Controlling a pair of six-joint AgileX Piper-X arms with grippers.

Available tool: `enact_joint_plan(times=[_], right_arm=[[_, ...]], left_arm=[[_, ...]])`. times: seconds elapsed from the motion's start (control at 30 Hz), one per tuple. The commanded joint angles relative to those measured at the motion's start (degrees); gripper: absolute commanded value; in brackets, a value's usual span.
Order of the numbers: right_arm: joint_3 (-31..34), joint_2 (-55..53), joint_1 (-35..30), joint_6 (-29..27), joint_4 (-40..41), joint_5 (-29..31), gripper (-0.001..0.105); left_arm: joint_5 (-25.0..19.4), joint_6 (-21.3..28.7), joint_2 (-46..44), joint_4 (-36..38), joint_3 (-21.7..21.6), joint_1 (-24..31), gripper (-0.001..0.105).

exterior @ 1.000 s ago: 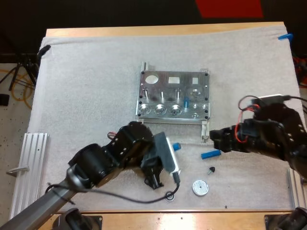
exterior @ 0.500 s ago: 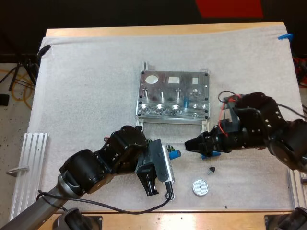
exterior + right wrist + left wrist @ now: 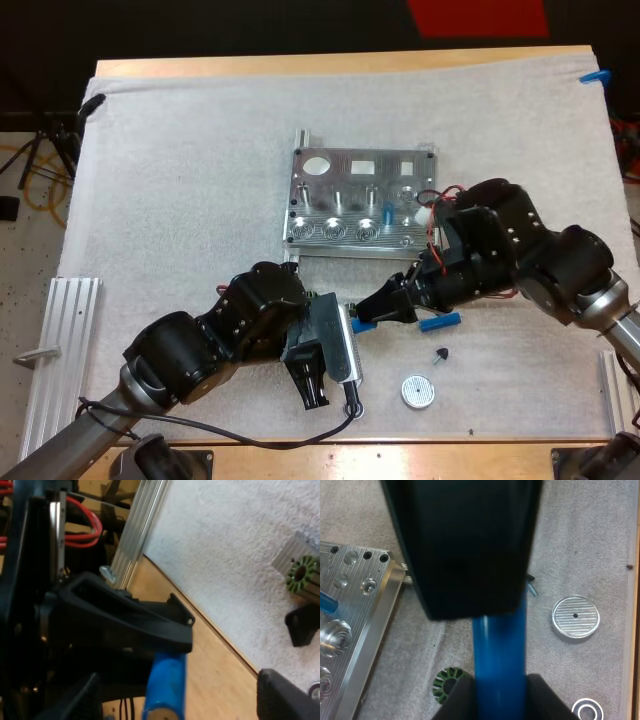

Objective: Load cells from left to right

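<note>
Cell [image 3: 499,645], a bright blue cylinder, sits clamped between the fingers of the left pincer [image 3: 500,700], which press on it from both sides and carry it clear of the mat [image 3: 180,180], on the near side of the fixture [image 3: 362,200]. The grip leaves the far end free, apparently to offer it for transfer: the right pincer [image 3: 378,308] meets that end with its fingers spread to either side, not clamping. A second blue cylinder [image 3: 440,322] lies on the mat just in front of the right pincer, likely next in line; a third blue piece [image 3: 388,212] stands in the fixture beyond both pincers. The right pincer's black body covers the cell's far end, so contact there cannot be confirmed. Which fixture sockets are loaded is hard to make out.
</note>
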Motion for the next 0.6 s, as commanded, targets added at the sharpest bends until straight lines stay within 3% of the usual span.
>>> enact_joint_plan(times=[0.0,0.57], right_arm=[[-0.43,-0.32,0.33,-0.16,-0.57,-1.65,0.063],[-0.32,-0.21,2.04,-0.08,-0.55,2.33,0.063]], left_arm=[[0.35,0.40,-0.08,-0.22,-0.14,-0.03,0.000],[-0.82,-2.73,5.77,-2.44,-0.51,-0.03,0.000]])
